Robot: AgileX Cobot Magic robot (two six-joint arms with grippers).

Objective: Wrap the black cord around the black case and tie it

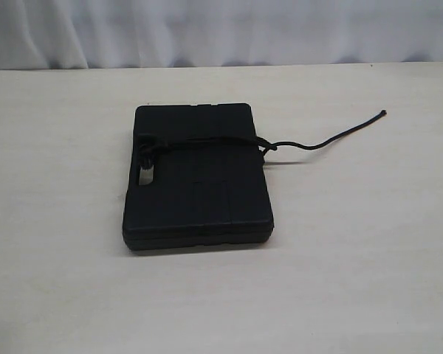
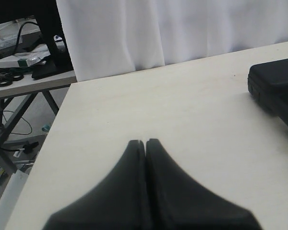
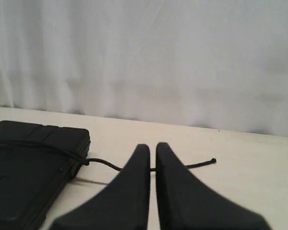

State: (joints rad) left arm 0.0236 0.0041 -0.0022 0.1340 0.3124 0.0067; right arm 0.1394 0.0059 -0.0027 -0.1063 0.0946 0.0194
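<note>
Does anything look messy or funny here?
Just a little: the black cord goes around the black case, but its loose end trails off sideways onto the table. Nothing looks broken or spilled.

The black case in the middle of the frame looks like hard moulded plastic, matt, with only a dull sheen along its front edge and shallow ribbed panels on the lid. The black cord looks like soft fibre, matt too; its weave is too fine to make out. The table is pale and smooth with a faint wood-like grain and no gloss. Along the top hangs a white curtain, plain cloth in soft folds. The left gripper and right gripper have smooth matt black fingers, plastic or rubber, I can't say which.
</note>
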